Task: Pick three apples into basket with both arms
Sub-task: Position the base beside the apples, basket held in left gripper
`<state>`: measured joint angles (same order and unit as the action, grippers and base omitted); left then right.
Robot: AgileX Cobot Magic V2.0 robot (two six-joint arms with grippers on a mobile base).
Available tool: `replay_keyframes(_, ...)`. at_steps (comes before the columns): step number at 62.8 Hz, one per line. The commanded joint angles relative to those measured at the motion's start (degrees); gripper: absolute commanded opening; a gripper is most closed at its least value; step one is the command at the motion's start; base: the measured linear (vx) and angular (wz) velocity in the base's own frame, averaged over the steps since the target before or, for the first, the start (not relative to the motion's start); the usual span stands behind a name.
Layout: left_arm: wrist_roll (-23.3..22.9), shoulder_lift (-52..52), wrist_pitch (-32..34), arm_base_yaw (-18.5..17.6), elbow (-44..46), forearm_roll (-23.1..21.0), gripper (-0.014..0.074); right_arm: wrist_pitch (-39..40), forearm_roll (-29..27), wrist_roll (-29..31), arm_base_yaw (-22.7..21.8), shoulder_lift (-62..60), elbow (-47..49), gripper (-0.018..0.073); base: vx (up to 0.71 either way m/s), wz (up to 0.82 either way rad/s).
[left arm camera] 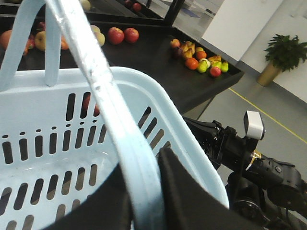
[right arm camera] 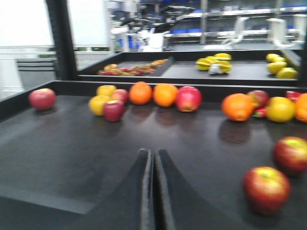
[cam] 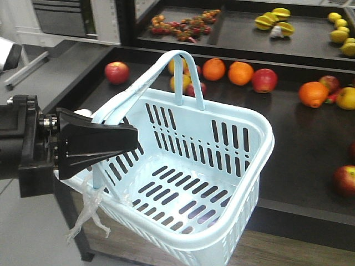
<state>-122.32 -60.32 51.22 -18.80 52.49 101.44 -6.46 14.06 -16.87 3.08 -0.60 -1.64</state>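
The left gripper [cam: 132, 143] is clenched on the near handle [left arm camera: 103, 96] of the basket [cam: 191, 126], which sits tilted at the front edge of the black table [cam: 299, 144]; whether it rests on the table cannot be told. A clear plastic scrap [cam: 89, 213] hangs from the rim below the gripper. The right gripper [right arm camera: 153, 187] hangs low over the table with its fingers pressed together. All the fruit lies on the table. A red apple [right arm camera: 266, 188] is near the right gripper's right side, and another apple [right arm camera: 291, 154] lies just behind it. A third apple [cam: 117, 72] sits alone at the far left. A fourth apple [cam: 264, 80] lies just beside the oranges [cam: 240, 72].
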Motion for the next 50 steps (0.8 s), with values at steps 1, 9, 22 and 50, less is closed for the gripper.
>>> replay_keyframes(1, -0.82, 1.34, -0.86, -0.09, 1.75, -0.01, -0.0007, 4.17, 0.75, 0.02, -0.28, -0.6, -0.75, -0.0004, 0.07, -0.43)
replay_keyframes(9, -0.82, 1.34, -0.86, -0.09, 1.75, -0.01, -0.0007, 4.17, 0.75, 0.02, -0.28, -0.6, -0.75, -0.0004, 0.06, -0.41)
replay_keyframes(22, -0.82, 1.34, -0.86, -0.09, 1.75, -0.01, -0.0007, 4.17, 0.75, 0.02, -0.28, -0.6, -0.75, -0.0004, 0.06, -0.34)
replay_keyframes(50, -0.82, 1.34, -0.86, -0.09, 1.75, -0.01, -0.0007, 4.17, 0.75, 0.02, -0.28, -0.6, -0.75, -0.0004, 0.06, -0.27)
